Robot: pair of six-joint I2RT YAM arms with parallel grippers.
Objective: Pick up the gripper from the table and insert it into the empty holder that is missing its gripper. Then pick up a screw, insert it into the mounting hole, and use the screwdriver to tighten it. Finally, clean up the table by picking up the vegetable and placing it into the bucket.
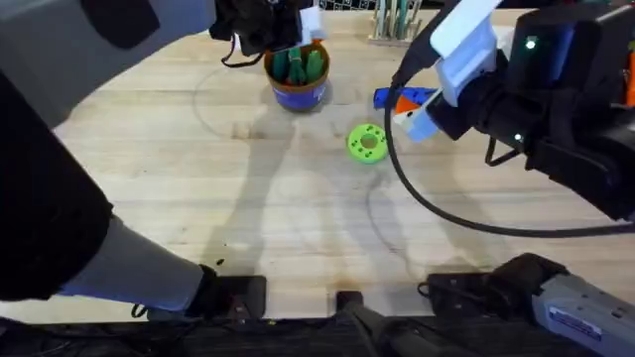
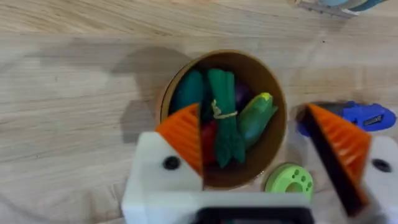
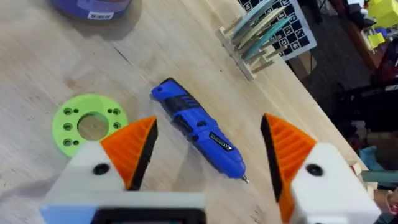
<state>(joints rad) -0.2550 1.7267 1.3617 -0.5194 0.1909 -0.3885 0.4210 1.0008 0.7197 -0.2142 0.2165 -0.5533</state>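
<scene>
Tabletop bucket (image 2: 224,118) beneath left end effector (image 2: 267,146)

— What is seen at the table's (image 1: 179,178) far side?
— The bucket (image 1: 298,89), filled with green vegetables, just below the left gripper (image 1: 268,30); a green disc (image 1: 367,142) is seen nearby

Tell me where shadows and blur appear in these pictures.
Overhead: the left arm rises close under the camera, large and blurred; soft arm shadows cross the table. Left wrist: the bucket casts a shadow on the wood, and the near fingers look soft.
</scene>
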